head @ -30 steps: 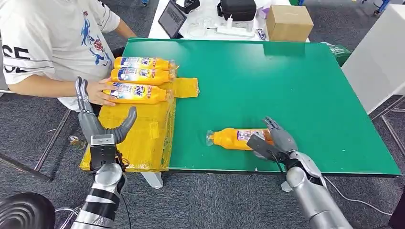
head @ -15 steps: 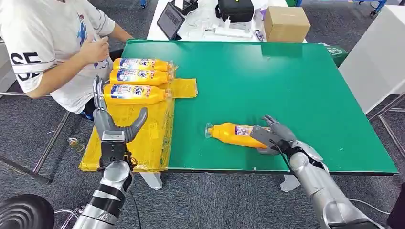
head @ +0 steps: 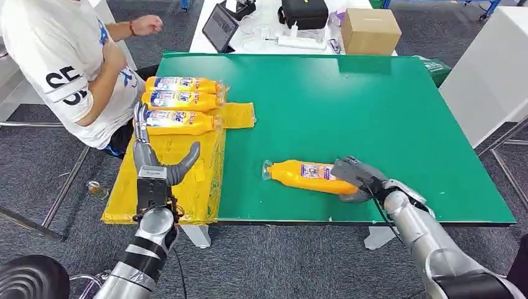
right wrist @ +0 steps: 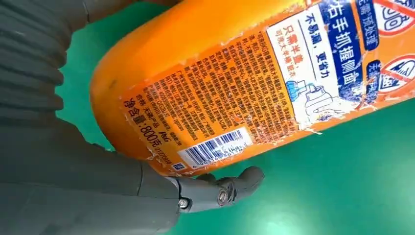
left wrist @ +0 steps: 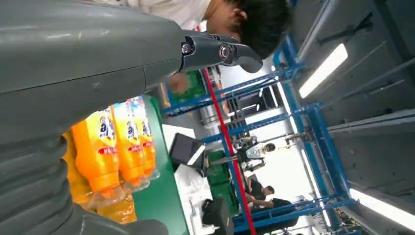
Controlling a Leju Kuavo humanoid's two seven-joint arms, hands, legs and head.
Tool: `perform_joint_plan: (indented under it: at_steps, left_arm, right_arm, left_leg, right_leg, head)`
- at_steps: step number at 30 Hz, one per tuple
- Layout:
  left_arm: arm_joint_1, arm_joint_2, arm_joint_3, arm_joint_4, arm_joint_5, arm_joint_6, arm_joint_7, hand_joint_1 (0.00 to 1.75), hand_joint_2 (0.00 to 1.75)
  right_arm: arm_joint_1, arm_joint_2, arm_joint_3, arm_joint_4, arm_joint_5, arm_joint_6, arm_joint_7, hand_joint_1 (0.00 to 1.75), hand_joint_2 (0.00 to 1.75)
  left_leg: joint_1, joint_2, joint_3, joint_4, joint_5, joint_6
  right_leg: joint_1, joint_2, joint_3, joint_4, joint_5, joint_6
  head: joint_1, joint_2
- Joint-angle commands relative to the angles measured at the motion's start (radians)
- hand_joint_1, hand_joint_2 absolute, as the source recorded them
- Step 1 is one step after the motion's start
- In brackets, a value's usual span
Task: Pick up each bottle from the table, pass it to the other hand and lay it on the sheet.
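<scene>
An orange bottle (head: 305,175) lies on its side on the green table (head: 348,99), cap pointing left. My right hand (head: 353,177) is closing on its base end, fingers over the top. In the right wrist view a finger reaches out straight below the bottle's labelled body (right wrist: 235,93). My left hand (head: 157,163) is raised above the yellow sheet (head: 187,180) with its fingers spread and nothing in them. Three orange bottles (head: 182,101) lie side by side at the sheet's far end; the left wrist view shows them (left wrist: 115,147) past my hand.
A person in a white shirt (head: 68,68) sits at the table's left, arm lifted away from the sheet. A cardboard box (head: 372,30), a tablet (head: 223,26) and a black bag (head: 305,12) stand on a white table behind. The green table's right half is bare.
The person's hand has left the bottles on the sheet and lifted away. My right hand has come down around the bottle's base. My left hand has sunk a little over the sheet.
</scene>
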Motion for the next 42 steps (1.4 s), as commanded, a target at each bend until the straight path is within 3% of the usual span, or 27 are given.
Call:
perform_joint_plan:
  at_steps: [1, 23, 29, 34, 36, 38, 39, 40, 42]
  left_arm:
    - [-0.047, -0.001, -0.016, 0.108, 0.022, -0.021, 0.005, 0.00, 1.75]
    - [-0.045, -0.001, -0.015, 0.110, 0.020, -0.023, 0.005, 0.00, 1.75]
    - [-0.041, -0.007, -0.004, 0.113, 0.014, -0.041, 0.005, 0.00, 1.75]
    - [-0.039, -0.017, 0.016, 0.108, 0.027, -0.079, 0.005, 0.00, 1.75]
    - [-0.040, -0.043, 0.060, 0.130, 0.064, -0.163, 0.005, 0.00, 1.75]
    - [-0.045, -0.071, 0.110, 0.167, 0.119, -0.278, 0.027, 0.00, 1.75]
    - [-0.046, -0.075, 0.124, 0.196, 0.275, -0.495, 0.213, 0.00, 1.75]
    - [-0.045, -0.076, 0.116, 0.228, 0.320, -0.544, 0.237, 0.00, 1.75]
    - [-0.051, -0.071, 0.104, 0.267, 0.367, -0.598, 0.239, 0.00, 1.75]
  right_arm:
    - [0.040, 0.016, 0.050, 0.076, -0.036, -0.043, -0.012, 1.73, 1.75]
    - [0.050, 0.022, 0.047, 0.061, -0.042, -0.067, -0.018, 1.75, 1.75]
    - [0.126, 0.045, 0.019, -0.041, -0.070, -0.175, -0.105, 1.75, 1.75]
    - [0.206, 0.083, -0.043, -0.207, -0.105, -0.275, -0.210, 1.75, 1.75]
    - [0.274, 0.128, -0.125, -0.384, -0.130, -0.321, -0.251, 1.75, 1.75]
    - [0.328, 0.205, -0.224, -0.536, -0.145, -0.396, -0.274, 1.75, 1.75]
    - [0.381, 0.310, -0.355, -0.658, -0.268, -0.545, -0.391, 1.75, 1.75]
    - [0.441, 0.339, -0.361, -0.787, -0.251, -0.600, -0.370, 1.75, 1.75]
    - [0.487, 0.356, -0.363, -0.882, -0.260, -0.632, -0.348, 1.75, 1.75]
  left_leg:
    - [0.001, -0.002, 0.002, -0.002, 0.000, 0.001]
    - [0.001, -0.001, 0.001, -0.001, 0.000, 0.001]
    - [0.001, -0.001, 0.002, -0.002, 0.000, 0.001]
    - [0.001, 0.000, 0.001, -0.002, -0.001, 0.001]
    - [0.001, 0.002, 0.000, -0.001, -0.001, 0.001]
    - [0.001, 0.002, -0.002, -0.001, -0.001, 0.001]
    - [0.000, 0.002, -0.004, 0.000, -0.001, 0.000]
    - [0.000, 0.001, -0.004, 0.000, -0.001, 0.001]
    - [0.000, 0.001, -0.005, -0.001, -0.001, 0.001]
  right_leg:
    - [0.002, -0.004, 0.004, -0.003, 0.000, -0.003]
    - [0.002, -0.002, 0.003, -0.002, 0.000, -0.003]
    - [0.002, -0.002, 0.004, -0.003, 0.000, -0.004]
    - [0.002, -0.001, 0.003, -0.002, 0.000, -0.004]
    - [0.002, 0.000, 0.001, -0.001, 0.000, -0.004]
    - [0.002, 0.001, -0.001, 0.000, 0.000, -0.003]
    - [0.001, 0.001, -0.003, 0.000, 0.000, -0.002]
    - [0.001, 0.001, -0.003, 0.001, -0.001, -0.003]
    - [0.001, 0.000, -0.004, 0.000, -0.001, -0.003]
  head:
    - [0.000, 0.000]
    - [0.000, 0.000]
    - [0.000, 0.000]
    - [0.000, 0.000]
    - [0.000, 0.000]
    - [0.000, 0.000]
    - [0.000, 0.000]
    - [0.000, 0.000]
    - [0.000, 0.000]
